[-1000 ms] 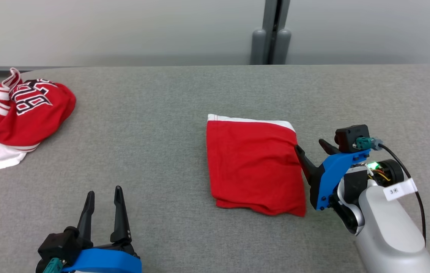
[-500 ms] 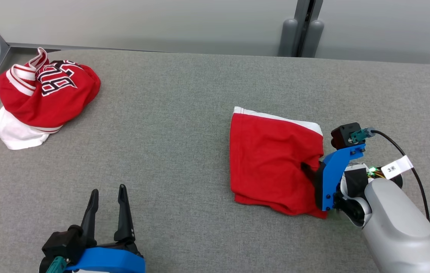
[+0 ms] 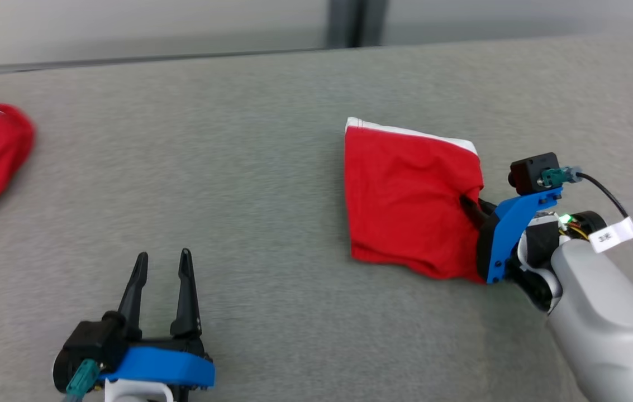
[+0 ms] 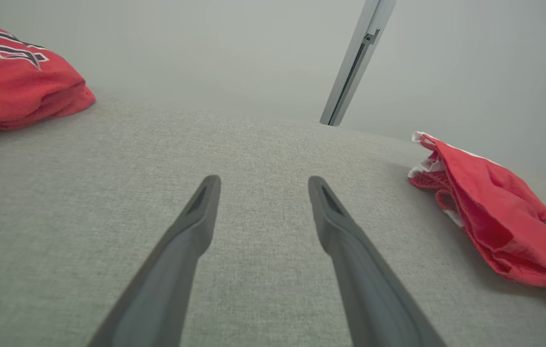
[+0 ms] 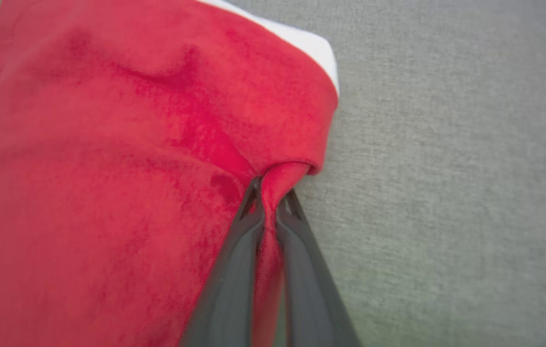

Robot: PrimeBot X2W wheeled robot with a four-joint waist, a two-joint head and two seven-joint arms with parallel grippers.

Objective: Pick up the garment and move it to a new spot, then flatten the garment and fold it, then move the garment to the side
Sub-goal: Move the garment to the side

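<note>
Presently, the right end effector (image 5: pixel 270 195) is clamped on the folded red garment (image 3: pixel 405 195). The right wrist view shows both dark fingers pressed together, with a ridge of red cloth pinched between the tips. The pinch sits on the garment's edge toward the frame's right, roughly midway along it, and the cloth puckers toward it.

The garment lies right of centre in the head frame, on the grey cloth-covered desk (image 3: pixel 271 167). A white band (image 3: pixel 411 131) runs along its upper edge. The lower edge is uneven, with layers not quite aligned. Whether any part is lifted off the desk, I cannot tell.

The left end effector (image 3: pixel 162 259) is at the lower left of the head frame, with its fingers apart and nothing between them, pointing up the frame. The tips are low over the desk, but contact is not discernible. It is well apart from the garment.

A second item, a crumpled red jersey (image 4: pixel 12 82) with black-and-white lettering, sits at the far left edge of the head frame and the upper left of the left wrist frame. It is well apart from both end effectors.

The right wrist carries a black cable (image 3: pixel 629 206), a white tag (image 3: pixel 612 234) and a lit green light (image 3: pixel 565 218). The head frame is somewhat blurred. A pale wall and a grey upright post (image 4: pixel 350 67) stand behind the desk.
</note>
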